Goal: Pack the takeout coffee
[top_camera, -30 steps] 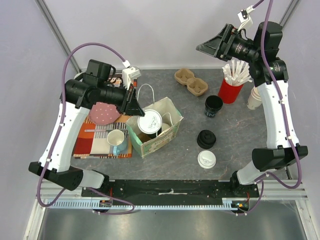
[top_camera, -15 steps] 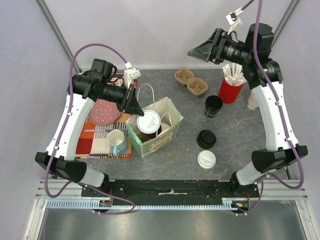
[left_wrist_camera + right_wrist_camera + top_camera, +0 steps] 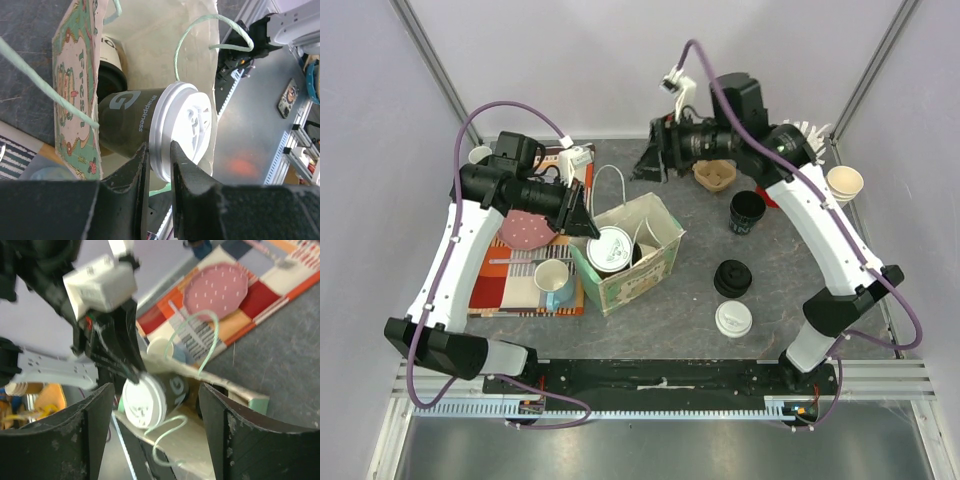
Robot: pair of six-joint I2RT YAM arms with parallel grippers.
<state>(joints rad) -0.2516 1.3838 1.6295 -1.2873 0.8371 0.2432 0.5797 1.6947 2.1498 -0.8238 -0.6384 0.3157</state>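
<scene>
While your left claw (image 3: 582, 215) is clamped on the white lid rim of a cup (image 3: 610, 248), that cup sits in the mouth of the bag (image 3: 640, 280), with its lid showing at the top and its dark wall down inside. The table (image 3: 790, 290) under it all is dark grey and scuffed. Pale lilac walls and two slanting metal posts close it in, and a slotted rail runs along the near edge.

Your right claw (image 3: 648, 160) hangs over the far side of the table, behind the bag. Its fingers are spread wide with nothing between them, and its camera looks down on the bag and the left claw.

Left of the bag lies a patchwork mat (image 3: 490, 290) with a pink plate (image 3: 525, 232), partly under your left arm, and a mug (image 3: 553, 280). To the right stand a lidless black cup (image 3: 747, 212), a loose black lid (image 3: 732, 278) and, nearest the rail, a loose white lid (image 3: 733, 319), well apart from the bag. A cardboard carrier (image 3: 712, 175) lies partly hidden under your right arm.

From the left wrist, one pale green cord handle (image 3: 200, 35) arches just above the lid, and another crosses the bag's printed front.
</scene>
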